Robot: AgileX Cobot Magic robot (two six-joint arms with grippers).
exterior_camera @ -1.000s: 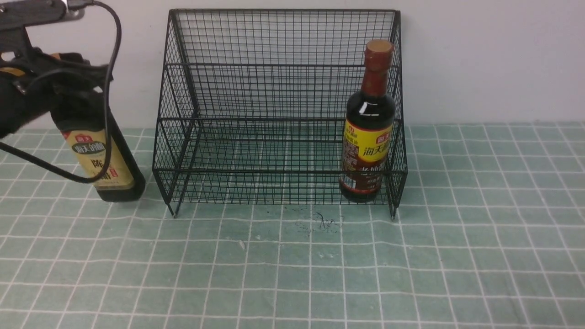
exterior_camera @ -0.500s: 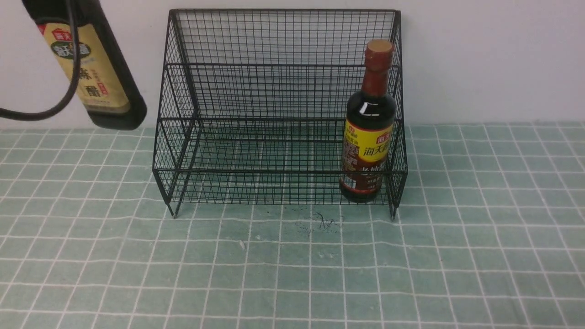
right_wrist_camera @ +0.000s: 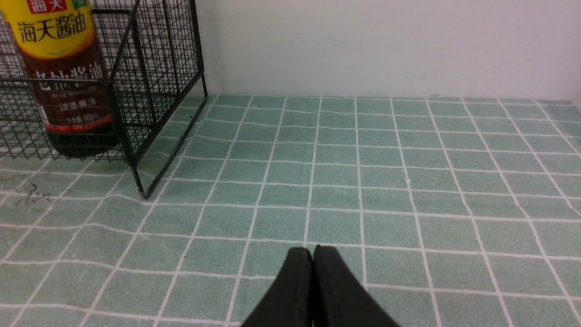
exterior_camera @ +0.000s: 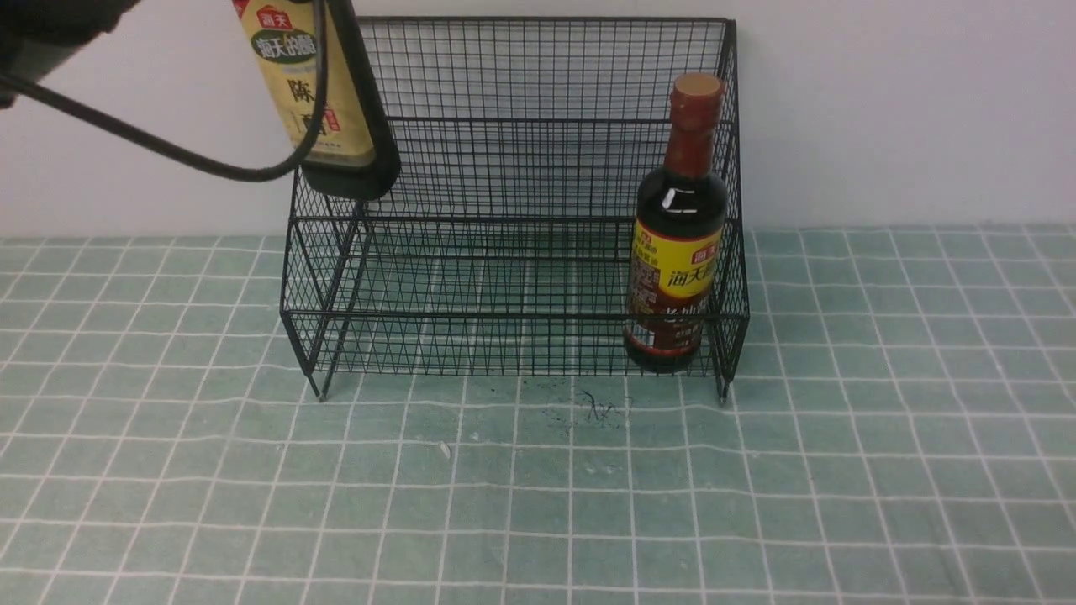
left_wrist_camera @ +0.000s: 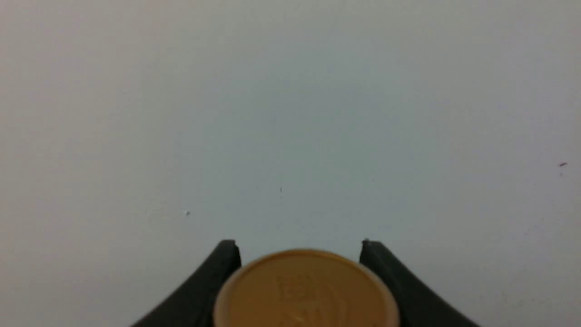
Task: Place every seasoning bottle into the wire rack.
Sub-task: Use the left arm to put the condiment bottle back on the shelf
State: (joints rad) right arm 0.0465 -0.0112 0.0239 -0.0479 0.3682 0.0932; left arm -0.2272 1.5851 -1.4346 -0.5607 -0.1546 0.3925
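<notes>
The tan-labelled seasoning bottle (exterior_camera: 324,92) hangs in the air, tilted, in front of the upper left corner of the black wire rack (exterior_camera: 521,168). Its top is cut off by the front view's upper edge. In the left wrist view its gold cap (left_wrist_camera: 305,290) sits between the black fingers (left_wrist_camera: 213,281) of my left gripper (left_wrist_camera: 299,245), which is shut on it. The red-necked seasoning bottle (exterior_camera: 677,227) stands upright at the right end of the rack's lower tier. My right gripper (right_wrist_camera: 313,250) hovers shut over the cloth, to the right of the rack (right_wrist_camera: 154,68).
A black cable (exterior_camera: 168,147) loops from my left arm across the bottle's label. The green checked cloth (exterior_camera: 538,487) covers the table, with a dark scribble (exterior_camera: 597,409) in front of the rack. A pale wall (exterior_camera: 908,109) stands right behind the rack.
My left gripper has lifted the tan-labelled bottle off the cloth left of the rack and carried it up and right to the rack's upper left corner. The right gripper has stayed put.
</notes>
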